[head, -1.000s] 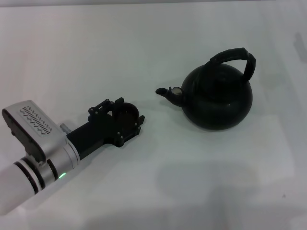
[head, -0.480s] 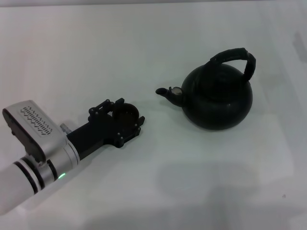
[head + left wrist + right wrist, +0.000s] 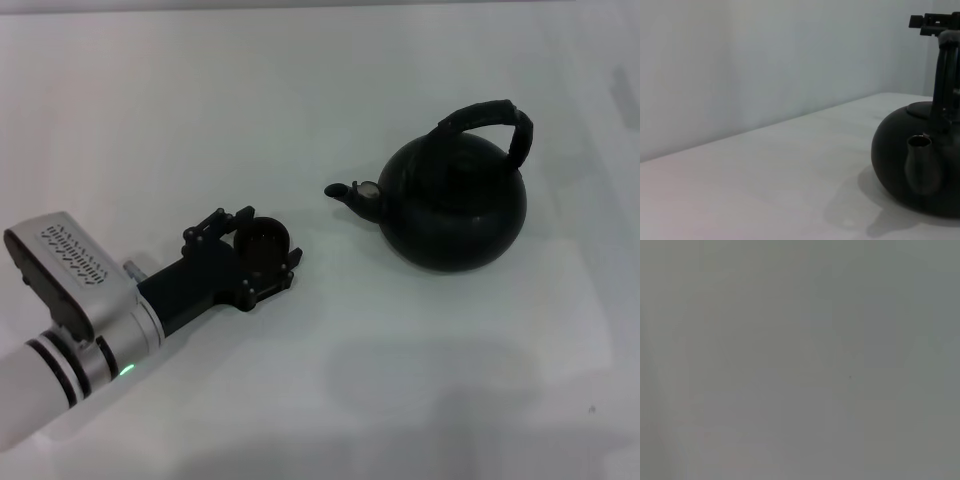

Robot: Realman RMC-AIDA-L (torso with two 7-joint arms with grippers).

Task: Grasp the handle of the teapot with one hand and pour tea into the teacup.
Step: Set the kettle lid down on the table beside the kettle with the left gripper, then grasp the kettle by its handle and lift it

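The black teapot (image 3: 455, 205) stands on the white table at the right, its spout (image 3: 350, 192) pointing left and its ribbed hoop handle (image 3: 495, 115) arching over the top. The small dark teacup (image 3: 264, 232) sits on the table left of the spout. My left gripper (image 3: 268, 236) reaches in from the lower left, and its fingers (image 3: 290, 262) stand on either side of the cup, slightly apart from it. The left wrist view shows the teapot (image 3: 920, 170) and its handle (image 3: 945, 75) from table height. My right gripper shows partly at the top right of the left wrist view.
The white table (image 3: 330, 90) spreads wide around both objects. A pale wall (image 3: 765, 65) rises behind the table in the left wrist view. The right wrist view shows only a plain grey surface.
My left gripper has opened slightly wider, and the teacup has stayed in place and shows more. The teapot has not moved.
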